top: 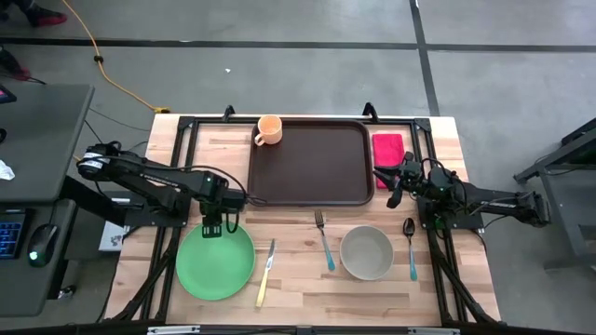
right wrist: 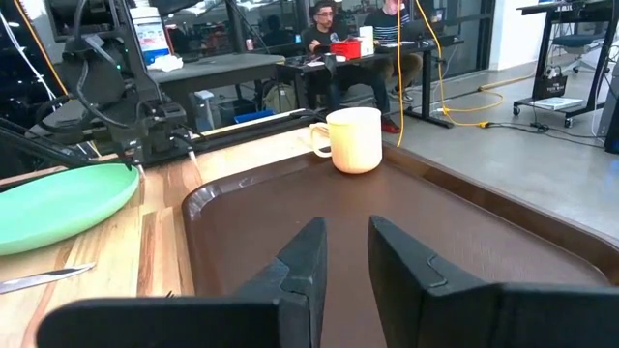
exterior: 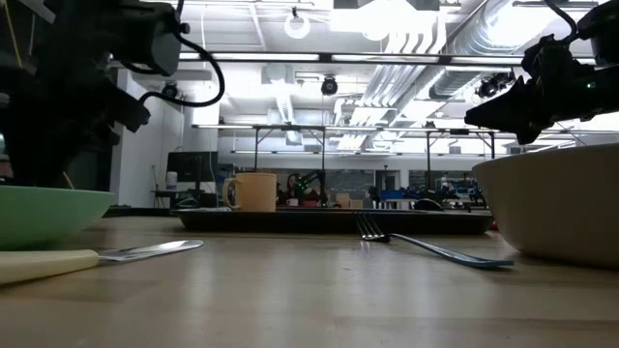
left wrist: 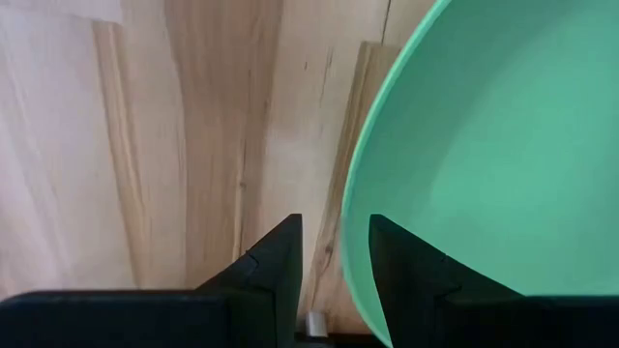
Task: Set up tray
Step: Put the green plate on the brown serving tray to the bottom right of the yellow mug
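Note:
The dark brown tray [top: 310,161] lies flat at the table's far middle, with a cream cup [top: 268,129] standing in its far left corner. The round green plate [top: 215,261] rests on the wood near left. My left gripper [top: 212,228] points down over the plate's far rim [left wrist: 350,227]. It is open, with one finger over the wood and one over the plate; no touch shows. My right gripper [top: 396,186] waits level beside the tray's right edge. In the right wrist view it [right wrist: 346,256] is open a little, looking across the tray [right wrist: 290,208] at the cup [right wrist: 353,140].
In front of the tray lie a knife [top: 266,272], a fork [top: 323,239], a grey bowl [top: 366,252] and a spoon [top: 410,247]. A red napkin [top: 388,149] lies right of the tray. People [right wrist: 334,29] sit at desks beyond the table.

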